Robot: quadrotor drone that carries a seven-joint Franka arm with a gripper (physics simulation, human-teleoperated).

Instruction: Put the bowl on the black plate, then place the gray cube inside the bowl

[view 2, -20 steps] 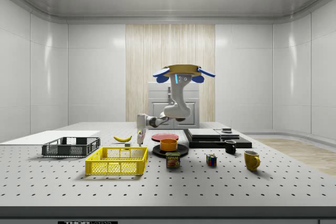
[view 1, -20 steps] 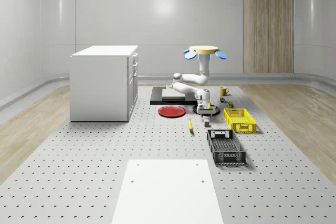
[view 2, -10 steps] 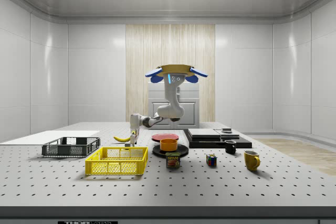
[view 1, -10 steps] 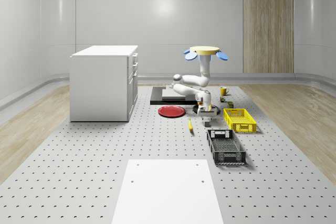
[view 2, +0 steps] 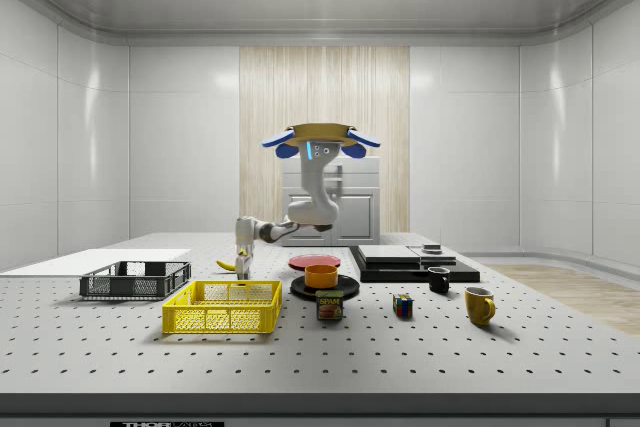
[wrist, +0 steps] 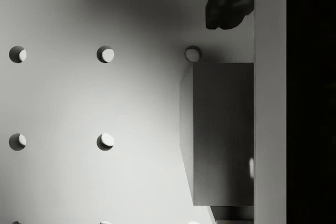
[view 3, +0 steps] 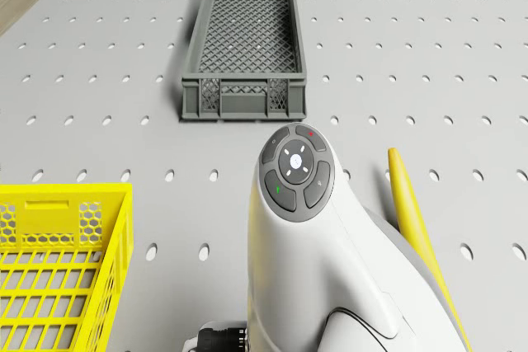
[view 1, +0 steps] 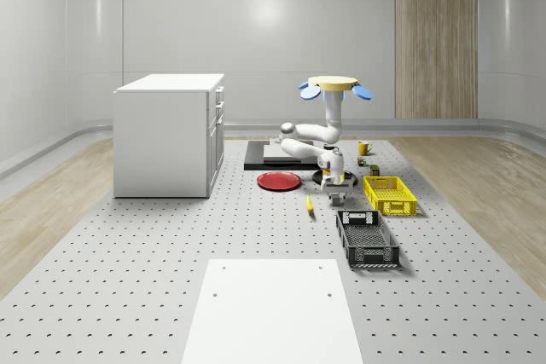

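Gripper (view 1: 336, 196) descending on the cube (wrist: 220, 135), bowl (view 2: 321, 275) already sitting on the plate (view 2: 300, 290).
Cube looking rigid and light (flat sides suiting a pinch); drone (view 2: 310, 136) hovering over the table (view 1: 128, 279); finger spread cannot be told.

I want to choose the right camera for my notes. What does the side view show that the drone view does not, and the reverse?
Side view, not drone view: the drone hovering over the table, the gripper low near the banana, the orange bowl on the black plate. Drone view, not side view: the button pad on the arm, the dark basket's mesh floor. Both: yellow basket, dark basket, banana.
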